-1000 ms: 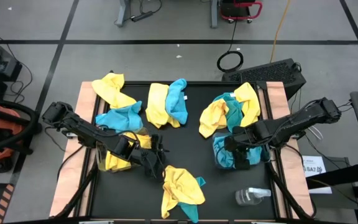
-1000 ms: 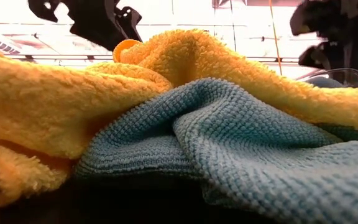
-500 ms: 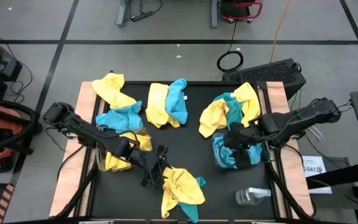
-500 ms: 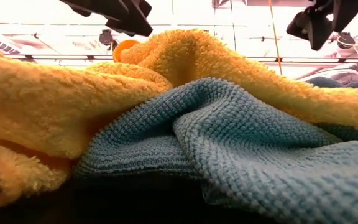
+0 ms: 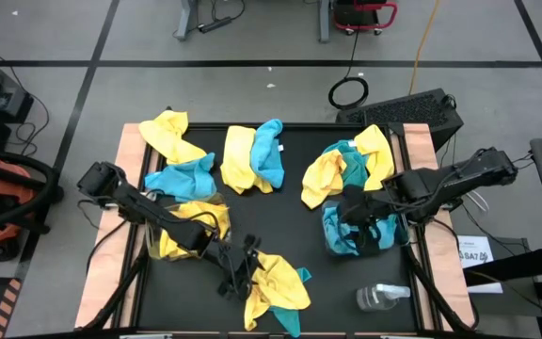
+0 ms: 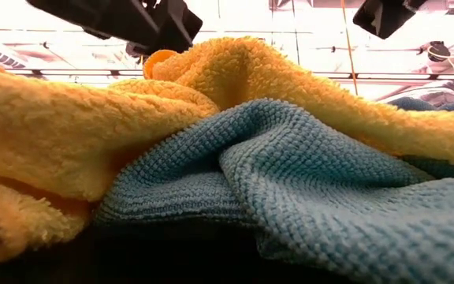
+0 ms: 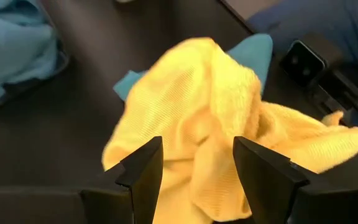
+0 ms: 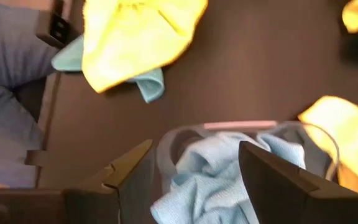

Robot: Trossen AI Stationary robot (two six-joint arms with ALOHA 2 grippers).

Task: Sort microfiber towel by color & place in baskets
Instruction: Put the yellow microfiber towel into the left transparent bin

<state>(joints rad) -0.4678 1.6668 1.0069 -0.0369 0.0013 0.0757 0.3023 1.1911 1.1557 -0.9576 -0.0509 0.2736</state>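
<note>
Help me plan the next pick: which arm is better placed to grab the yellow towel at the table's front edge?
Left. The left gripper hangs open right at that yellow towel, which fills its wrist view. The right gripper, also open, is over the basket holding turquoise towels, farther away.

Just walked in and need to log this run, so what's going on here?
Two robot arms are sorting yellow and blue microfiber towels into clear baskets. The left gripper is open, reaching at the yellow towel lying over a blue one at the table's near edge. The right gripper, also open and empty, hangs above a basket that holds blue towels. Several mixed piles are unsorted on the black table. A clear bottle lies near the right front corner.
</note>
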